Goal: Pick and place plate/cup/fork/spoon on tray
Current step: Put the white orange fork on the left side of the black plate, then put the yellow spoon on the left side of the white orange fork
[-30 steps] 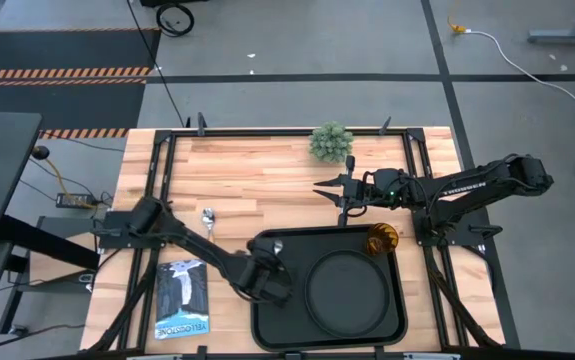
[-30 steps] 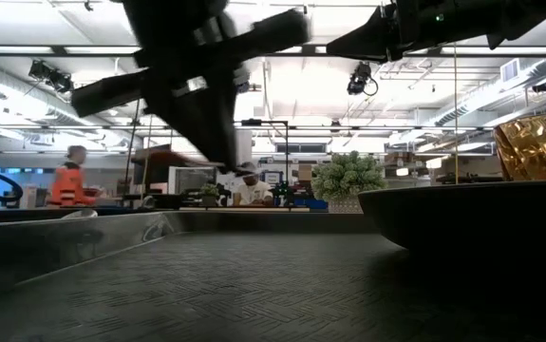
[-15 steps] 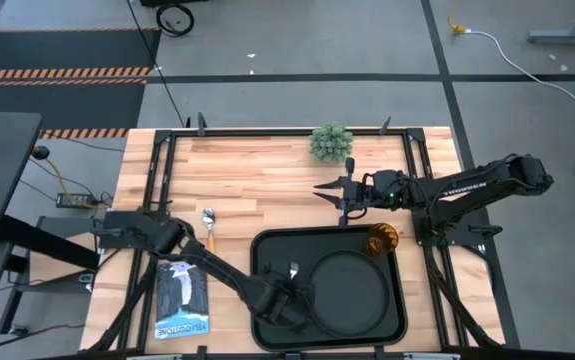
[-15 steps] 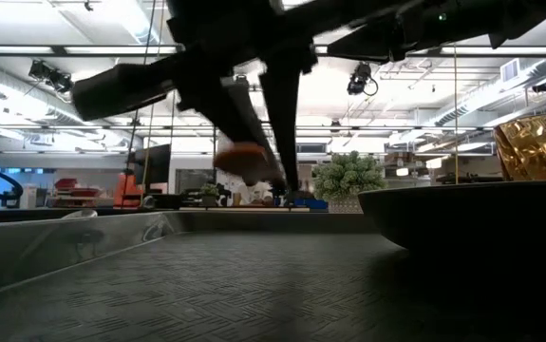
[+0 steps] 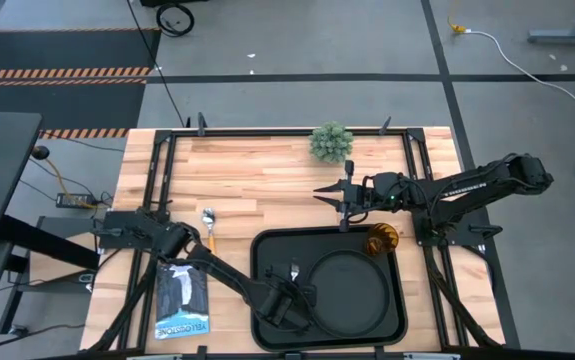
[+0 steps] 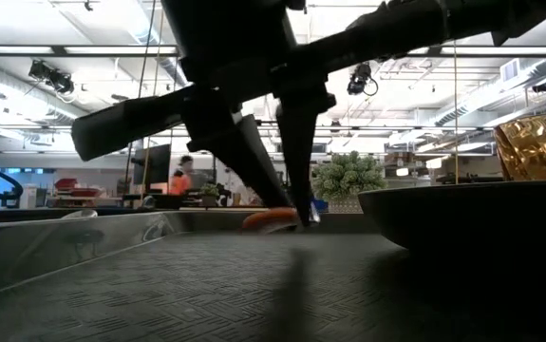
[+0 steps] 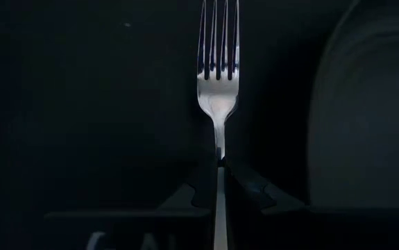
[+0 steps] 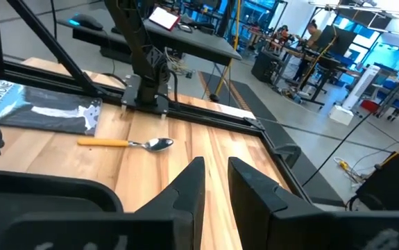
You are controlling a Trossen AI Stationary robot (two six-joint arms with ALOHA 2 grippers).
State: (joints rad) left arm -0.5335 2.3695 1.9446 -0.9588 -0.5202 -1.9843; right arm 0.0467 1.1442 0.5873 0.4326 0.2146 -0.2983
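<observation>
The black tray (image 5: 267, 250) lies at the table's near middle. The round black plate (image 5: 348, 291) rests on its floor, and the amber cup (image 5: 380, 240) stands in its far right corner. My left gripper (image 5: 289, 290) is low over the tray, left of the plate, shut on the fork (image 7: 218, 62), whose tines point to the far edge. The spoon (image 5: 208, 224) lies flat on the wood left of the tray. My right gripper (image 5: 342, 197) hovers over the wood beyond the tray's far edge, empty, its fingers a narrow gap apart (image 8: 216, 182). My left gripper pinches the fork between its two fingers just behind the neck (image 7: 220, 156), where the handle starts. The fingers (image 6: 293, 161) come from above, slanting down. The fork lies about level at the tray floor, its orange handle (image 6: 269, 219) showing beside the fingertips.
A green potted plant (image 5: 332, 142) stands at the far middle of the table. A booklet (image 5: 182, 298) lies on the wood left of the tray. Black frame rails run along the table's edges. People move about in the room beyond the table.
My left gripper has carried the fork from the tray's far left part toward the near edge and a little right, beside the plate. It has then gone down, so that the fork now sits level at the tray floor. It stays shut on the fork.
</observation>
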